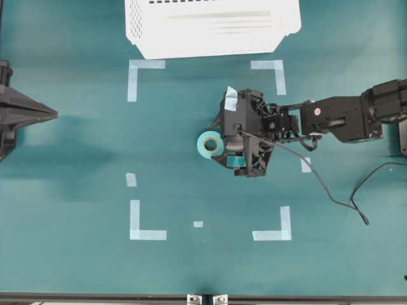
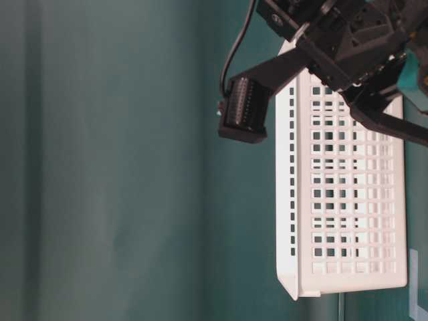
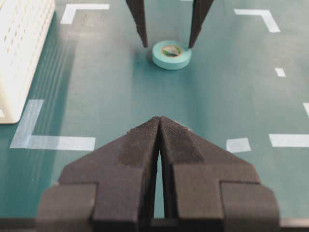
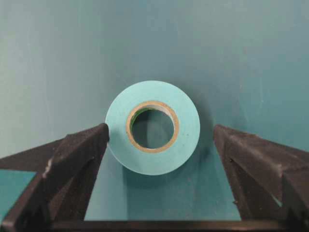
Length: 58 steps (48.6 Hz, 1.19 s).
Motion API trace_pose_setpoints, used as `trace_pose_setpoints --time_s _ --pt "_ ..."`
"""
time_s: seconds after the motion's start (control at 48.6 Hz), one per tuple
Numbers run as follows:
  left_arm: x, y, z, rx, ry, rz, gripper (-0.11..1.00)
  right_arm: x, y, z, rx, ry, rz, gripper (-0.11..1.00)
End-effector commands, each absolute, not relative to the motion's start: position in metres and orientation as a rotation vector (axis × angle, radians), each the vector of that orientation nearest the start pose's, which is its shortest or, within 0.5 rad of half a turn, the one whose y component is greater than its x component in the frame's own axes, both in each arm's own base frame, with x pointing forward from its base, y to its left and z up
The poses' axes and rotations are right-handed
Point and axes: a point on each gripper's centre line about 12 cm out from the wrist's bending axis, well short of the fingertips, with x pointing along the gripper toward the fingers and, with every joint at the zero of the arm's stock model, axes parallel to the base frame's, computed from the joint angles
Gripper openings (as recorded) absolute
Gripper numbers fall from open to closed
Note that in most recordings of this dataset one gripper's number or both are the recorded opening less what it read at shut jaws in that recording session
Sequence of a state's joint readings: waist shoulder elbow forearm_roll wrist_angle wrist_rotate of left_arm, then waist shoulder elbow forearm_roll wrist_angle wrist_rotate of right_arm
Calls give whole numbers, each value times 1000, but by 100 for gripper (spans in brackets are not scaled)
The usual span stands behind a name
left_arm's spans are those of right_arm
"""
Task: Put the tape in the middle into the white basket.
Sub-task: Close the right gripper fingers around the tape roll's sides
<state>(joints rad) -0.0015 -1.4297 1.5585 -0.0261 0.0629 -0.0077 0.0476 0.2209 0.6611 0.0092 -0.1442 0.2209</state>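
right pincer (image 4: pixel 159 140) is spread wide around the tape (image 4: pixel 152 127), which lies flat mid-worktop, well short of the white basket (image 1: pixel 210 28), so it's the grab step; next it needs to close squarely before lifting.

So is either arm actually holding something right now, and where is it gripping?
Nothing is held. The right gripper stands open astride the tape; the left gripper is shut and empty.

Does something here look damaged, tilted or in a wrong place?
Nothing stands out. The tape lies flat and intact on the table between the open right pincer's fingers. The white basket sits squarely at the table's far edge.
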Motion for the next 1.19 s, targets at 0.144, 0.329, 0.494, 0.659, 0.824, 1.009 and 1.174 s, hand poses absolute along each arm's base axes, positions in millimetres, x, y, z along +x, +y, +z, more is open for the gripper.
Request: trace_pose_setpoints --time_s 0.144,0.329,0.494,0.659,0.824,1.009,1.174 --pt "126 -1 172 -35 178 -3 -11 409 20 104 204 709 -36 100" --pt "126 -1 172 -35 178 -3 -11 409 20 101 208 715 -38 100" --pt "126 -1 172 -35 178 -3 -11 410 21 102 215 712 -39 100" --pt "126 -1 172 -35 178 -3 -11 411 21 104 215 708 -37 100" --pt "126 -1 172 -35 178 -3 -11 413 22 106 215 700 -35 100" --pt "126 -1 172 -35 178 -3 -11 414 24 107 212 699 -30 100" --pt "126 -1 172 -35 178 -3 -11 413 25 106 214 701 -30 100"
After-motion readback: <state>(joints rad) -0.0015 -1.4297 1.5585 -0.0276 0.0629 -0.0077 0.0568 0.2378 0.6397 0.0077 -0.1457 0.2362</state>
